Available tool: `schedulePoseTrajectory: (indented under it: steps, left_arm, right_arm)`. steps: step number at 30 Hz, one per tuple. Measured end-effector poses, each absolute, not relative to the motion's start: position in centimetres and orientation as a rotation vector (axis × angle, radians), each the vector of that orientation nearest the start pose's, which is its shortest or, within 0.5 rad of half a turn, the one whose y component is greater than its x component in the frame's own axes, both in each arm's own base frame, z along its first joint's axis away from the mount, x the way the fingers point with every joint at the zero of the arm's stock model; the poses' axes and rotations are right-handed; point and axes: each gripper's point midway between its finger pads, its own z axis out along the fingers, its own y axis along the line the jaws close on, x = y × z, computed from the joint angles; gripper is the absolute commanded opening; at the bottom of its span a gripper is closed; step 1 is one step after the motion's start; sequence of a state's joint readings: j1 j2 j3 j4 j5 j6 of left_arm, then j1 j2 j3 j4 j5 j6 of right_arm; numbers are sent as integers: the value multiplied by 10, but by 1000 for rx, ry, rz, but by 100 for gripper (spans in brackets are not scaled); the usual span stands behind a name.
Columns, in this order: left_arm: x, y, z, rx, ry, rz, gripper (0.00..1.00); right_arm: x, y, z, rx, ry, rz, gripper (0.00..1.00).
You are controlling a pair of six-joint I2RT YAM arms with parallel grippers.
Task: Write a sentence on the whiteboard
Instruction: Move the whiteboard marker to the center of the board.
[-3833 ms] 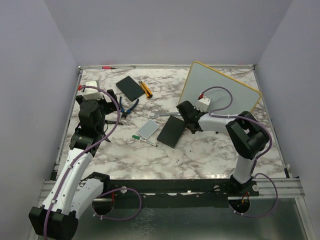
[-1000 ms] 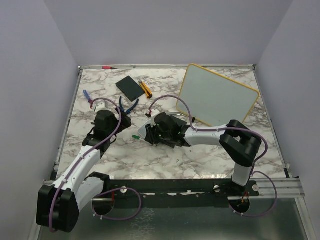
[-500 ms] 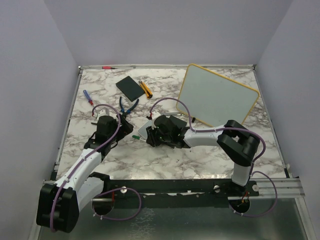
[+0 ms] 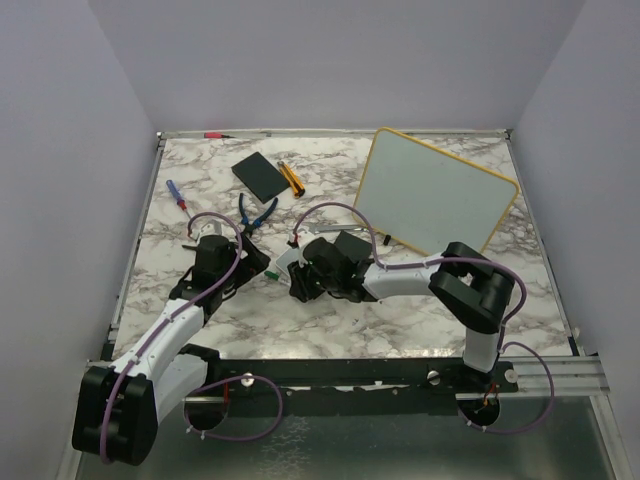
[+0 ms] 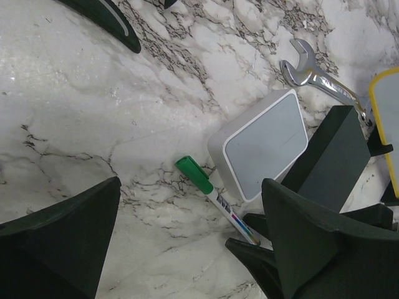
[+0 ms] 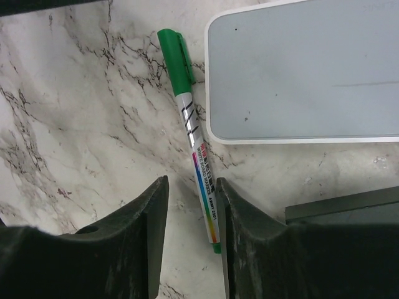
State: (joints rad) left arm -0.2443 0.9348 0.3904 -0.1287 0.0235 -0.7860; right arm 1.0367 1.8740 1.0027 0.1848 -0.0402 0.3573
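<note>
Reaching for a pen is judged to be the step in hand, since the whiteboard (image 4: 435,195) lies far right on the marble table (image 4: 330,325), well apart from both grippers, and no writing is seen on it from above. A capped green marker (image 6: 194,149) lies flat on the marble, just beside the near-left edge of a small pale pad (image 6: 305,68), with a black slab (image 5: 330,156) to the right of that. The right gripper (image 6: 191,187) is held low over the marker's tail end with its jaws parted only narrowly, and nothing is gripped; the tail sits at the inner edge of one finger. The left gripper (image 5: 190,184) is spread wide on the opposite side, with nothing held.

Several faults could follow. Because the marker runs askew to the narrow gap, a closure could catch only the tail, so the pen could be flicked or rolled away. A finger could be pressed down onto the barrel. The two grippers, set close together, could be knocked against each other. The cap would also have to be removed before any stroke is made.
</note>
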Motion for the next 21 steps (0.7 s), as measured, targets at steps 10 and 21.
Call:
schedulePoseTrajectory:
  steps: [10,21]
  left_arm:
    - [261,-102,70,-601,2240,-583,85]
    - [252,-116,60,-555,2300,-608,64]
  right_arm:
    - [203,428,32,-864,2235,849,43]
    - [174,448,39,-929,2190,959,43]
